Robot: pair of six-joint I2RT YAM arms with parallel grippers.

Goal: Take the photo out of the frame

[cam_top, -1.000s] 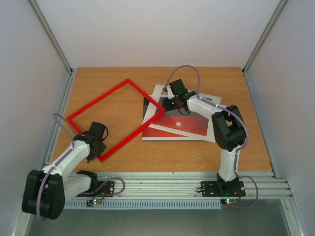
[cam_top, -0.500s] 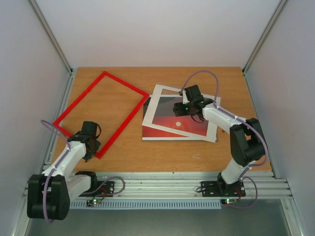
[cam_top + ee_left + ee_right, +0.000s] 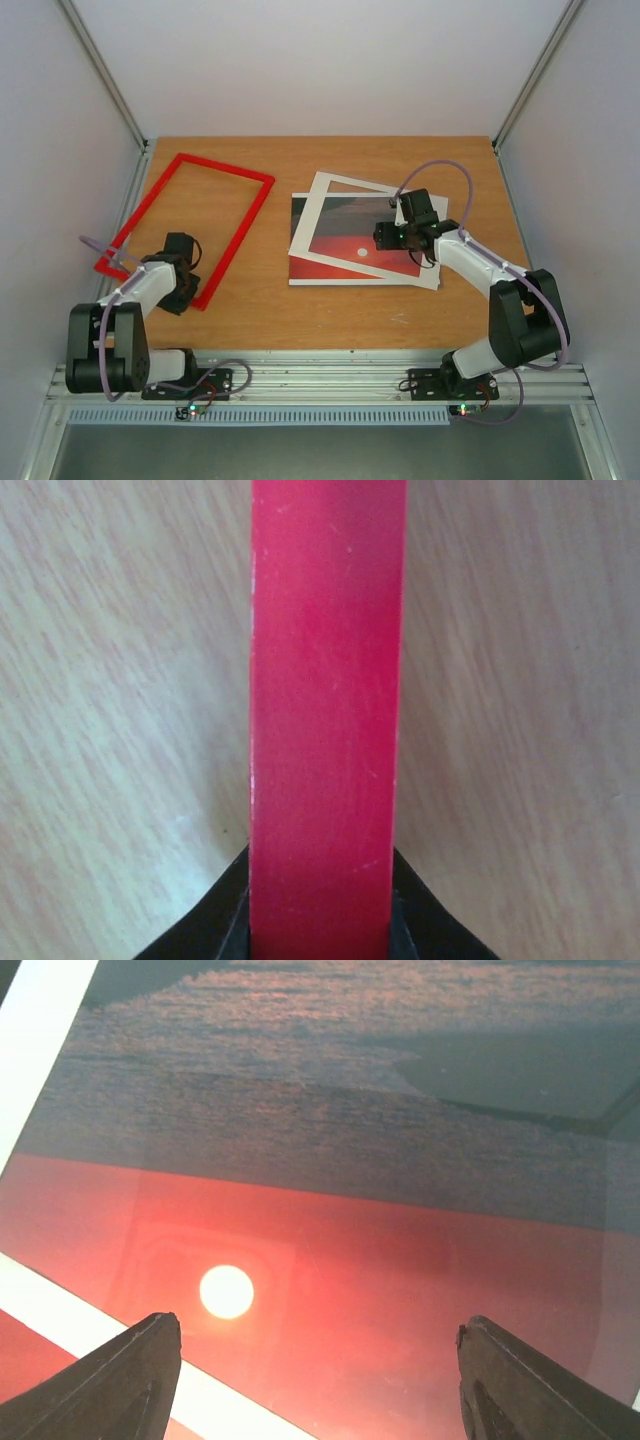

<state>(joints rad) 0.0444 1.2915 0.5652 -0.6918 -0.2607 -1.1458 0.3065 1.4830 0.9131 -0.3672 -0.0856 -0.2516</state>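
Top external view: the frame (image 3: 236, 244) lies flat on the left half of the table (image 3: 330, 310), well apart from the photo (image 3: 350, 248). The photo rests right of centre under a tilted white mat (image 3: 322, 186). The frame is therefore already off the photo. What is left, by my reading, is to free the photo from the mat.

Left gripper (image 3: 320, 930): clenched on the near rail of the frame, close to its near corner. In the left wrist view the red rail fills the gap between the two fingers (image 3: 215, 930) with no slack visible. This hold seems to serve to park the frame outside the working area.

Right gripper (image 3: 320, 1380): released, jaws spread wide, nothing between them. It hangs over the photo, with the white sun (image 3: 226, 1291) just ahead of the finger at the left of the right wrist view (faint reflections suggest a pane covers the photo here, though I cannot be sure). The fingertips do not touch the surface. In my judgement the wide spread suits pressing or sliding a flat sheet rather than pinching it.
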